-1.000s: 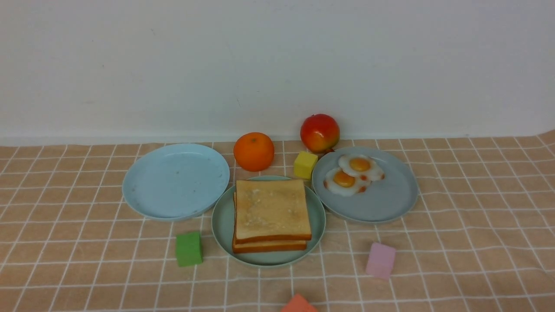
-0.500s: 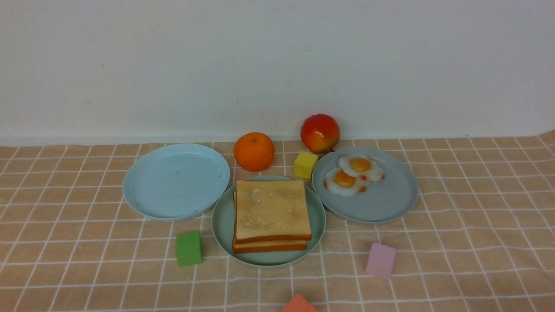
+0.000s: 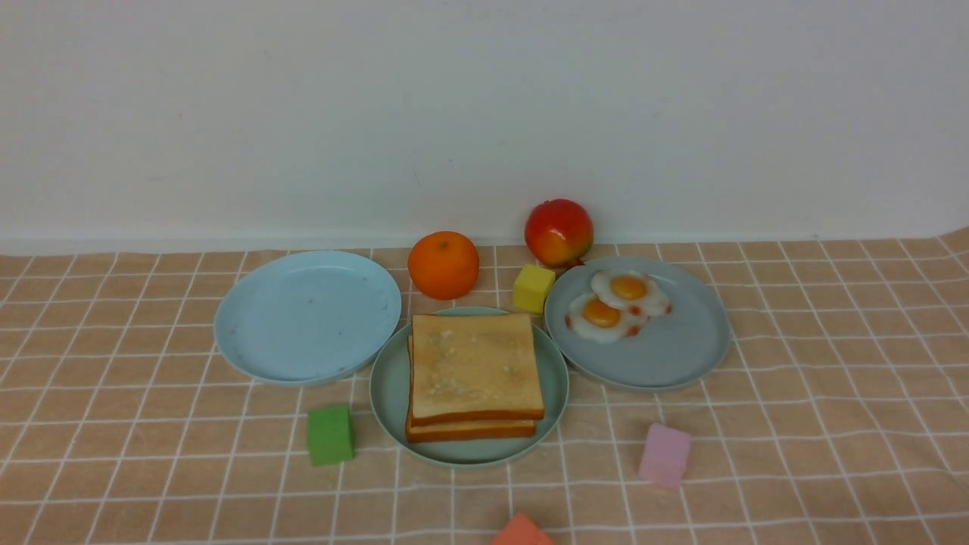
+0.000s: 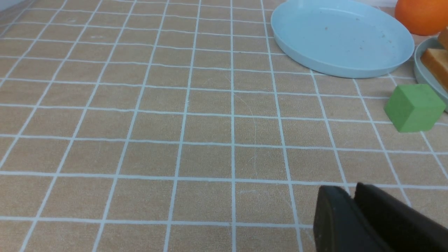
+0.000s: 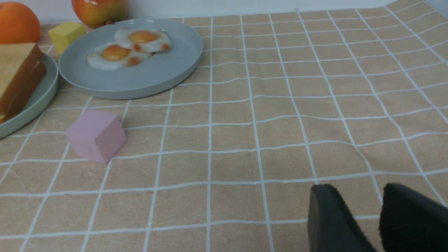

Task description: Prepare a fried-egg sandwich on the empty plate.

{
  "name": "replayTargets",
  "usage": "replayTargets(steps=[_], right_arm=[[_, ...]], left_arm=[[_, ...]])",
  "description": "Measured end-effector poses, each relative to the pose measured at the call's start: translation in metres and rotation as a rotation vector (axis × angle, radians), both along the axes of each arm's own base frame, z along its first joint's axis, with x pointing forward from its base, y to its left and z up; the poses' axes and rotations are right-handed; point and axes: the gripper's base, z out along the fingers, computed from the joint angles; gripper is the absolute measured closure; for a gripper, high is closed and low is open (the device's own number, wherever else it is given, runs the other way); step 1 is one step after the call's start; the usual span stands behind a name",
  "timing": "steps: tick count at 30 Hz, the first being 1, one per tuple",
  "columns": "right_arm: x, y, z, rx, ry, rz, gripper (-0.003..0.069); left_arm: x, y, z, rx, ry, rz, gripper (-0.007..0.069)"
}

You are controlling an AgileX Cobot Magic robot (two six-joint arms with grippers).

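Two golden-brown toast slices [image 3: 475, 365] lie stacked on the mint-green plate [image 3: 387, 393] at the centre; whatever lies between them is hidden. Two white fried eggs [image 3: 617, 304] with orange yolks overlap on the grey-blue plate [image 3: 674, 356] to its right. Neither arm shows in the front view. In the left wrist view my left gripper [image 4: 348, 189] hovers over bare cloth, its fingers almost together and holding nothing. My right gripper [image 5: 360, 190] is open over bare cloth, well away from the eggs [image 5: 127, 47].
A pale sky-blue plate [image 3: 306, 314] sits left of centre. An orange [image 3: 443, 264], an apple [image 3: 558, 232] and a yellow cube [image 3: 533, 288] stand behind the plates. In front lie a green cube [image 3: 330, 434], a pink cube [image 3: 665, 454] and a red-orange block [image 3: 521, 531].
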Motion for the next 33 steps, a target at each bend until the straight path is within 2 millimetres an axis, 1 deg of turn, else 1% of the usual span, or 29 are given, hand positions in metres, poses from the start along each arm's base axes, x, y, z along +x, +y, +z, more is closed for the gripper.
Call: replayTargets(steps=[33], right_arm=[[0.0000,0.0000,0.0001,-0.004,-0.001,0.001,0.0419]], left_arm=[[0.0000,0.0000,0.0000,0.000,0.000,0.000,0.0512]])
